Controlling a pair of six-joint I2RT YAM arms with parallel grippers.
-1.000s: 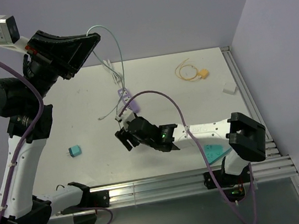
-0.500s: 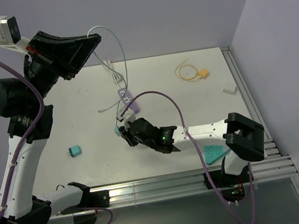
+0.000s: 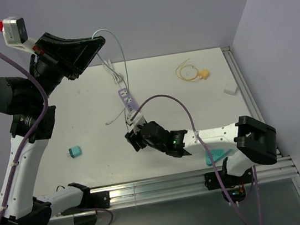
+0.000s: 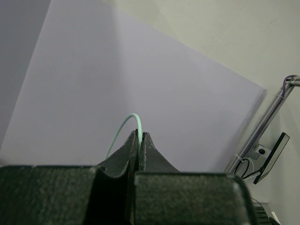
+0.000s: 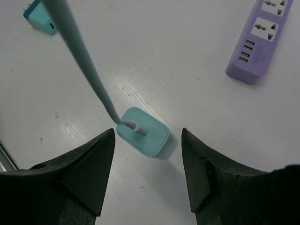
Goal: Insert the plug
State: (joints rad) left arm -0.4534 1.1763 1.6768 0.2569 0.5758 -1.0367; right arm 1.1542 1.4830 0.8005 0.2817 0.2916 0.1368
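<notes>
Since the earlier frames, the right gripper has barely moved, and stays beside the smooth, oblong purple power strip. Its matte black fingers are spread wide on either side of a rounded teal charger block; no contact is seen. A pale green cable runs from that block and is pinched in the closed jaws of the raised left gripper. The plug, small, blocky and yellow-tan, is seen on its thin looped yellow cable at the white table's far right, well apart from both grippers.
</notes>
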